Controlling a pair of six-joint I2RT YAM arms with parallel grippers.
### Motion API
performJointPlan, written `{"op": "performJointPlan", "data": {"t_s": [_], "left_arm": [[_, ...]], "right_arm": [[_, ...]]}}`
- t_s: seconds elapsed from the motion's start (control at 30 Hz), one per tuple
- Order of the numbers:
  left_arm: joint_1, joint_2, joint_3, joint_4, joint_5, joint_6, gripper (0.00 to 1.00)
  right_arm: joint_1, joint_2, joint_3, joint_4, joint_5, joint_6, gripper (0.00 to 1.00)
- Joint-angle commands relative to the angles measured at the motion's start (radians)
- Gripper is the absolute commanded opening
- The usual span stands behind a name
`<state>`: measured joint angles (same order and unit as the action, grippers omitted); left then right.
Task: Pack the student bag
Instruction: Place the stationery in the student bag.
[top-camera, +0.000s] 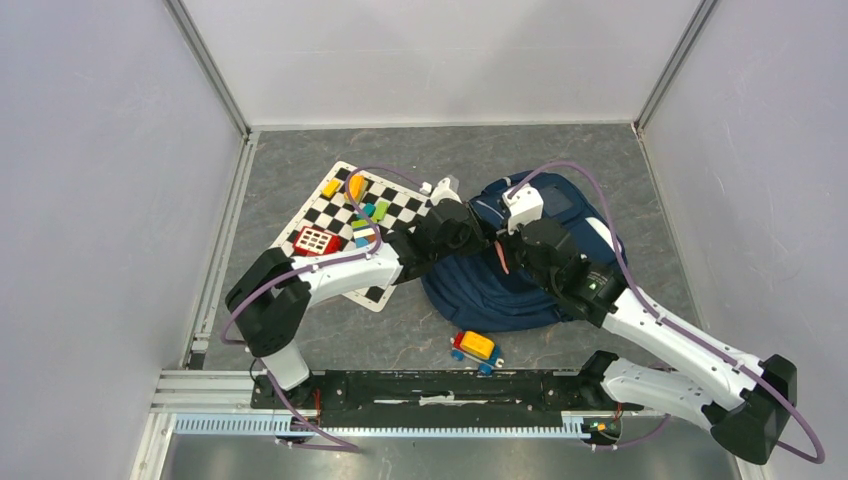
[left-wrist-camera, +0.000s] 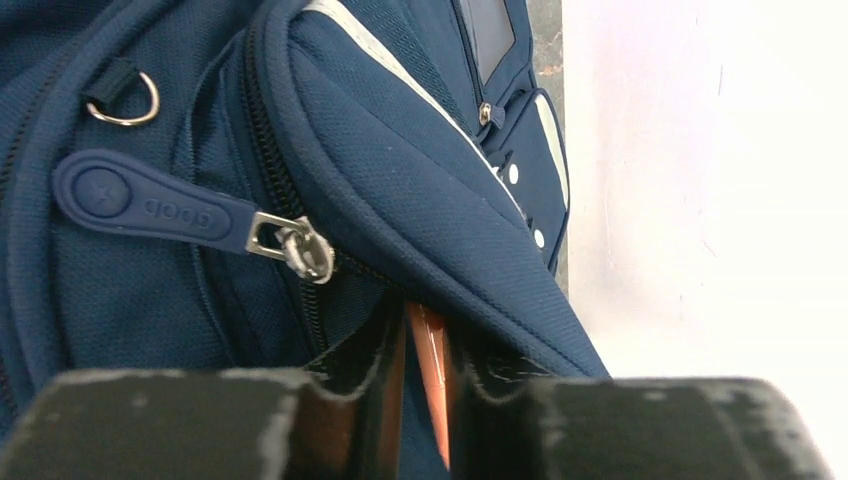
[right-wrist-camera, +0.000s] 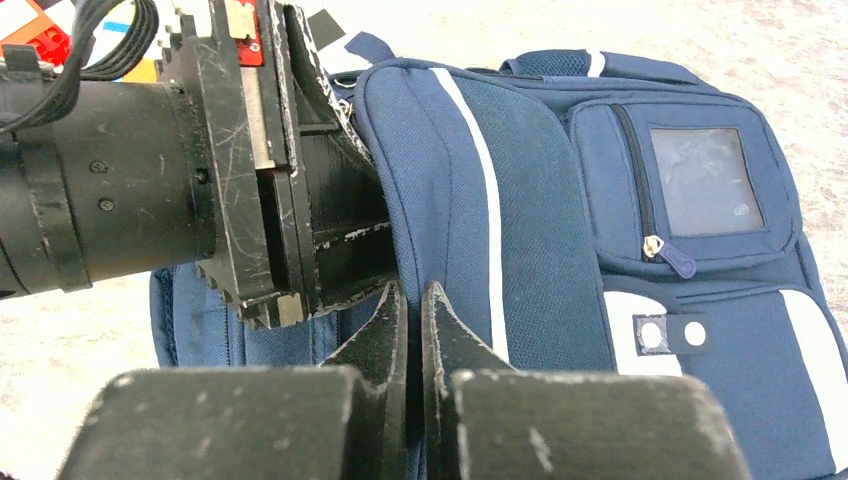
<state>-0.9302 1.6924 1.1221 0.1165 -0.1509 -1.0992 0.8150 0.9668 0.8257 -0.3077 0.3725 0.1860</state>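
Observation:
The student bag (top-camera: 500, 290) lies on the floor, navy with a pale stripe (right-wrist-camera: 480, 180). My left gripper (top-camera: 478, 236) is at the bag's left upper edge. In the left wrist view it (left-wrist-camera: 428, 330) is shut on a thin orange pencil-like stick (left-wrist-camera: 432, 385), whose far end goes under the bag's front flap (left-wrist-camera: 420, 190) next to a zip pull (left-wrist-camera: 150, 205). My right gripper (top-camera: 506, 250) meets it from the right. In the right wrist view it (right-wrist-camera: 417, 300) is shut on the edge of that flap (right-wrist-camera: 430, 180), with the left gripper's fingers (right-wrist-camera: 330, 230) just beside it.
A checkerboard mat (top-camera: 340, 190) with several small coloured blocks (top-camera: 368, 222) and a red-and-white toy (top-camera: 316, 241) lies left of the bag. A yellow, red and blue toy car (top-camera: 476, 348) sits in front of the bag. Pale walls enclose the floor.

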Motion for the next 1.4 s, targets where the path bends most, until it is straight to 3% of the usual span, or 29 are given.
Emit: {"op": "performJointPlan", "data": {"t_s": [0.0,0.1,0.3,0.53,0.63,0.8,1.0,1.13,1.37], "left_arm": [[0.002,-0.005,0.003,0.078,-0.087,-0.006,0.37],[0.002,-0.032,-0.022,0.069,-0.111,0.029,0.56],[-0.005,-0.155,-0.096,0.076,-0.140,0.219,0.76],[0.001,-0.437,-0.257,0.067,-0.208,0.510,1.00],[0.069,-0.499,-0.277,0.006,-0.074,0.646,1.00],[0.168,-0.456,-0.137,-0.272,0.143,0.964,1.00],[0.265,-0.395,-0.089,-0.281,0.436,1.302,1.00],[0.269,-0.325,-0.040,-0.273,0.487,1.400,1.00],[0.268,-0.210,0.047,-0.281,0.584,1.396,0.97]], "right_arm": [[0.009,-0.049,0.004,0.113,0.010,0.005,0.00],[0.009,-0.059,0.000,0.113,0.021,0.001,0.00],[0.009,-0.071,0.001,0.111,0.044,-0.019,0.00],[0.009,-0.076,0.000,0.113,0.061,-0.029,0.00],[0.009,-0.077,0.001,0.111,0.048,-0.037,0.00],[0.009,-0.114,-0.016,0.110,0.037,-0.064,0.00],[0.009,-0.137,-0.030,0.097,-0.019,-0.089,0.00],[0.008,-0.139,-0.039,0.077,-0.056,-0.095,0.00],[0.009,-0.156,-0.066,0.053,-0.054,-0.084,0.00]]}}
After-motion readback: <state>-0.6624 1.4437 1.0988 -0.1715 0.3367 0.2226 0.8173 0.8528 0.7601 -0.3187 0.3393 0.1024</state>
